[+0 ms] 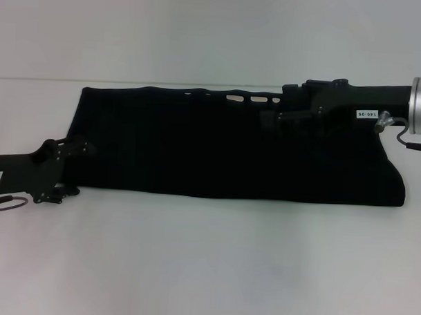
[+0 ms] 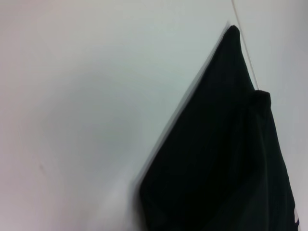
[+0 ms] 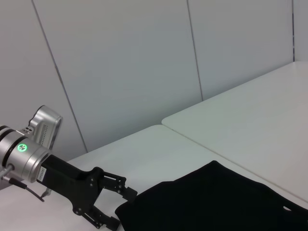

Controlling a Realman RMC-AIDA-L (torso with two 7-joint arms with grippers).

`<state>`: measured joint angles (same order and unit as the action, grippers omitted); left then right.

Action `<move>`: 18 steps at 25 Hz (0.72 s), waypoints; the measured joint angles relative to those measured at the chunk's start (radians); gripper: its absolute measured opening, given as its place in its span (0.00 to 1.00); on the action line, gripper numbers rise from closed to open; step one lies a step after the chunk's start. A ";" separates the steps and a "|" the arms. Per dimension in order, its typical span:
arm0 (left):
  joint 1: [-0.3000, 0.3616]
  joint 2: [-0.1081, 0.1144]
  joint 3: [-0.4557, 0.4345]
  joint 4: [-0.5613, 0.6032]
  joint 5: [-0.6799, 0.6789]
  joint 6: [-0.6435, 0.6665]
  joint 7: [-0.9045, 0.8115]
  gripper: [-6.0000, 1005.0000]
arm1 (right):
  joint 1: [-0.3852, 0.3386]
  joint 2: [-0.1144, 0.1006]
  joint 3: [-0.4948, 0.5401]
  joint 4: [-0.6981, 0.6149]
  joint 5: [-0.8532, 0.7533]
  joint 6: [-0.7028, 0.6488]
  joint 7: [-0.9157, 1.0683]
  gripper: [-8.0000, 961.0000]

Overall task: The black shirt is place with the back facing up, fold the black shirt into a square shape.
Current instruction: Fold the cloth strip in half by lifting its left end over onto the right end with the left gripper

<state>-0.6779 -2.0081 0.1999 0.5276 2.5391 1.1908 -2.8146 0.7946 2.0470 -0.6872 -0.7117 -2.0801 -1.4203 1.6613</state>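
Black shirt (image 1: 231, 148) lies as a long folded band across the white table (image 1: 206, 268) | left gripper (image 1: 66, 168) at shirt's left end, fingers open | right gripper (image 1: 271, 118) over shirt's far edge, grip unclear | step: mid-fold; next likely folding 1 end across.

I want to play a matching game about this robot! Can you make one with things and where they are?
Things:
1 soft matte-black cloth shirt
2 hard black left gripper
3 hard black right gripper
4 flat white table

Places:
A at the shirt's left end
B under everything
C over the shirt's far edge
D lying in a long band

Pairs: 1-D, 2-A, 3-C, 4-B
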 joint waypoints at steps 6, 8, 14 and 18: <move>-0.001 0.001 0.001 0.000 0.002 -0.003 0.000 0.96 | 0.004 -0.002 0.000 0.000 0.000 0.000 0.000 0.97; 0.000 0.002 0.001 0.000 0.002 -0.006 0.000 0.96 | 0.005 -0.002 0.000 0.000 0.000 0.000 0.000 0.97; 0.003 0.001 0.005 0.000 0.003 -0.017 0.000 0.96 | 0.006 -0.002 0.000 0.000 0.000 0.003 0.000 0.97; 0.007 -0.001 0.005 0.000 0.003 -0.035 0.004 0.96 | 0.006 -0.002 0.000 0.000 0.000 0.005 0.001 0.97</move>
<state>-0.6711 -2.0094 0.2052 0.5277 2.5419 1.1556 -2.8110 0.8008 2.0448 -0.6871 -0.7117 -2.0801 -1.4155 1.6628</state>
